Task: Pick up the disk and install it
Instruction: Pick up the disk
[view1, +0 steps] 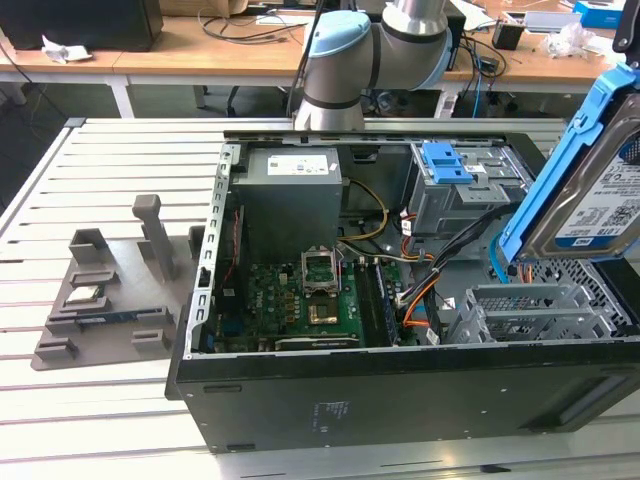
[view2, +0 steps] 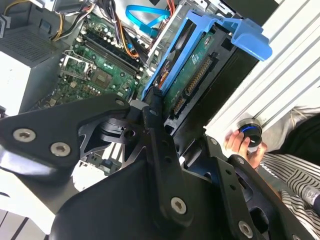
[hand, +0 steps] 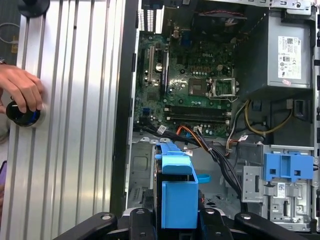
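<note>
The black jointed gripper (hand: 175, 216) is clamping the disk (view1: 590, 190), a flat silver drive framed in glossy blue plastic. It is hanging tilted above the perforated metal cage (view1: 535, 305) at the open case's (view1: 400, 400) corner. A hand (hand: 20, 90) is touching a round knob (hand: 22, 114) on the ribbed aluminium bench (hand: 75, 125).

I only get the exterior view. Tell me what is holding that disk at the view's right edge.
Observer: In the first wrist view the gripper is shut on the disk, clamping it from both sides above the open computer case.
Operator: Report anything beside the case that my view misses.
Observer: A person's hand rests on a round black knob on the slatted table, apart from the case wall.
</note>
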